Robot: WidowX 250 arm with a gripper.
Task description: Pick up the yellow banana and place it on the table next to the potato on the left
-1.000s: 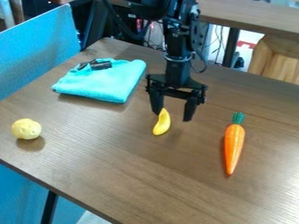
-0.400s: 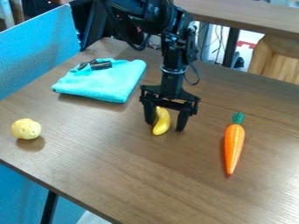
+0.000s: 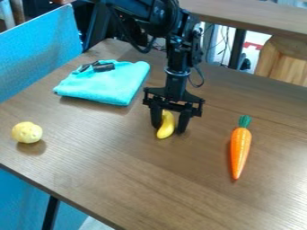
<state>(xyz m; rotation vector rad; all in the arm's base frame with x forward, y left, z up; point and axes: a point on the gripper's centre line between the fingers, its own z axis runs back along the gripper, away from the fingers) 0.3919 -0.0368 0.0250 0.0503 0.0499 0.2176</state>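
Two fingers (image 3: 155, 118): apart, one on each side of the banana (image 3: 165, 128), with only a narrow space between them; whether either pad presses on the skin cannot be told.
Gripper (image 3: 168, 130): pointing down, near the middle of the wooden table (image 3: 126, 157); the fingers straddle the banana's narrow width, probably because its sides offer an easier hold than its length.
Banana: lying on the tabletop between the fingers, its upper end partly tucked in beside them and its lower end towards the camera; likely resting on its side because the curve makes that its steadiest pose.
Banana's look: bright yellow, small and gently bent, smooth, with a tapering upper part and a rounded, fuller lower part.
Carrot (image 3: 240, 152): orange with a green top (image 3: 244, 121), lying well apart to the image's right, leaving room around the fingers.
Potato (image 3: 27, 132): pale yellow, rounded and dimpled, near the table's edge.
Cloth (image 3: 106, 85): turquoise, folded into a flat pad, with a black object (image 3: 103, 67) on its far part.
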